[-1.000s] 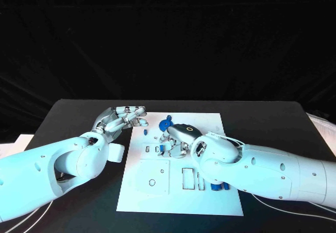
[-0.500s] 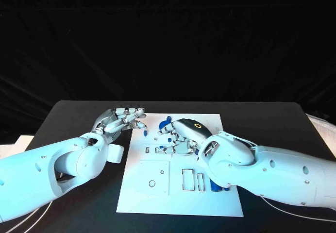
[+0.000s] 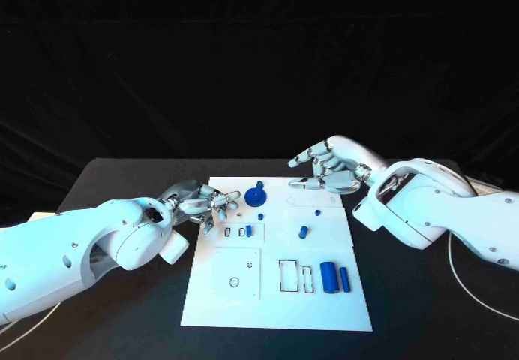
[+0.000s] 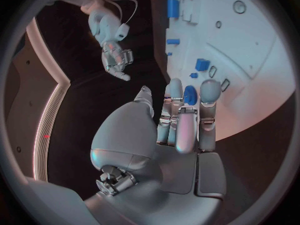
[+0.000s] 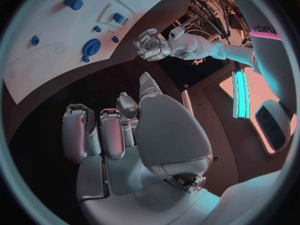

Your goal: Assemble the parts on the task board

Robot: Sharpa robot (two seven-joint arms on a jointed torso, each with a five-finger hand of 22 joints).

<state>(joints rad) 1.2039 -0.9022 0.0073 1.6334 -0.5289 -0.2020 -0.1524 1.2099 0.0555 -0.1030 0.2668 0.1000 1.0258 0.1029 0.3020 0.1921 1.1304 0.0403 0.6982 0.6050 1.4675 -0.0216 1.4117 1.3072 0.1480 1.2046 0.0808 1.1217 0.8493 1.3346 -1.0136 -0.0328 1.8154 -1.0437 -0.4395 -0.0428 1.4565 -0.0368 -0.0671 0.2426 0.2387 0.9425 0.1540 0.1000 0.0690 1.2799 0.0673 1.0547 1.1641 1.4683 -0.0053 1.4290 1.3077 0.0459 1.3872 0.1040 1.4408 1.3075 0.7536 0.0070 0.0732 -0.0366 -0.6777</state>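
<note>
The tabletop [image 3: 119,169] under me is flat black and runs back into darkness; my task board [image 3: 283,300] lies white in its middle, long side running away from me. On it the parts sit apart: a round blue disc [image 3: 256,197] near the far edge, a small blue piece [image 3: 304,230] mid-board, another small blue block [image 3: 249,231] beside the slots, and two blue cylinders [image 3: 335,279] lying side by side toward my right, near the rectangular cut-outs. My left hand [image 3: 205,205] hovers over the board's left edge, fingers curled in; from the head I cannot tell whether it grips anything, but my left wrist view shows a blue part [image 4: 190,95] showing between my fingers [image 4: 210,92], against the board, though whether pinched I cannot say. My right hand [image 3: 331,168] hangs above the board's far right corner, fingers loosely bent and apart, and my right wrist view shows it holding nothing
</note>
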